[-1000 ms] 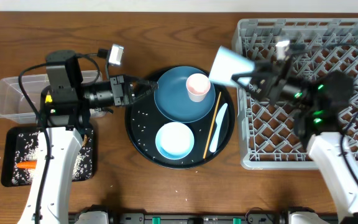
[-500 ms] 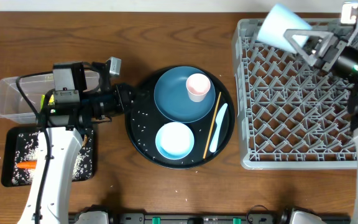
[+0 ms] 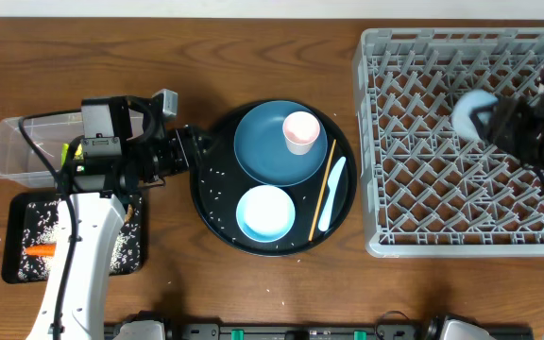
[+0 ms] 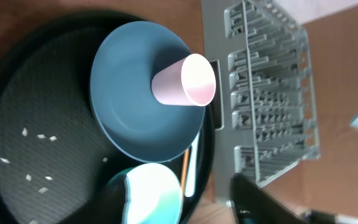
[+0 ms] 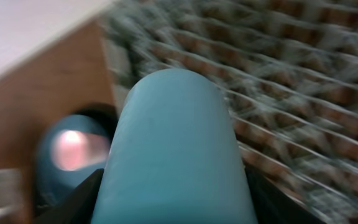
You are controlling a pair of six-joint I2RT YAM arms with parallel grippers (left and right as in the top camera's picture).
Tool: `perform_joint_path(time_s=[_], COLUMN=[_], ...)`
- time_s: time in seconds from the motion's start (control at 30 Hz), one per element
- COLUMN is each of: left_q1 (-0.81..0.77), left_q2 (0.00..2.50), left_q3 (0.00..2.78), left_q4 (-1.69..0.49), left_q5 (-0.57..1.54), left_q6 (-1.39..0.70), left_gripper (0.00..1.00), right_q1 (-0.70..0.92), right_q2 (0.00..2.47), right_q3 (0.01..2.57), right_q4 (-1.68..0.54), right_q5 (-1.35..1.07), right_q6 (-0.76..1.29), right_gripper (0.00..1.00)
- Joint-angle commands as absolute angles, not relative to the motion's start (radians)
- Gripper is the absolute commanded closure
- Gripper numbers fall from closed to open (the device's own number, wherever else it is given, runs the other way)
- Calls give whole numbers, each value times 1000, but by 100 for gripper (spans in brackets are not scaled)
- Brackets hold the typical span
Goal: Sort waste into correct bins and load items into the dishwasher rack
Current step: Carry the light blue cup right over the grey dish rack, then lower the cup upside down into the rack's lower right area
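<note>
The right gripper [image 5: 176, 186] is clamped on the light-blue cup [image 5: 173, 124], whose smooth side fills its blurred wrist view (only dark finger edges show). From above, the arm half hides the cup over the right half of the light-grey dishwasher rack [image 3: 414, 247]. The left gripper [image 3: 199, 146] sits at the left rim of the round black tray [image 3: 211, 203]; it is open, but how far and whether it is still moving cannot be told. The pale-pink cup [image 3: 299, 130] rests on the dark-blue plate [image 3: 263, 151].
</note>
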State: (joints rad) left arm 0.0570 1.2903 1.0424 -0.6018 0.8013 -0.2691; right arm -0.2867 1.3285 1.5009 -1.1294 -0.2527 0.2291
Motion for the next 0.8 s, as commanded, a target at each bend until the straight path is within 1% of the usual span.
perform_joint_path(time_s=[0.0,0.03,0.07,0.17,0.4,0.6,0.77], left_q1=[60,60,60,60,60,60,60], left_q2=[1280,1280,1280,1280,1280,1280,1280], left_q3=[1049,1049,1049,1049,1049,1049,1049], left_q4=[-602,-602,-602,-602,-602,-602,-602], left_q5=[791,791,791,791,791,791,791], left_q6=[-262,-262,-263,-263,-262,-263,-263], left_gripper=[21,16,2,2,2,2,2], right_q1=[-296,-297,-300,-324,-421,-526,-606], right_q2=[1331,1338,1345,1385,1518,1606,1633], right_q3=[1527,1527,1527,1526,1526,1526,1526], right_q4=[-1193,-1221,-1245,-1296,-1306,-1294,-1264], right_q5=[-9,20,36,79,46,-26,-91], right_q6=[162,152,137,119,88,69,47], right_gripper=[99,99,99,99,99,99,99])
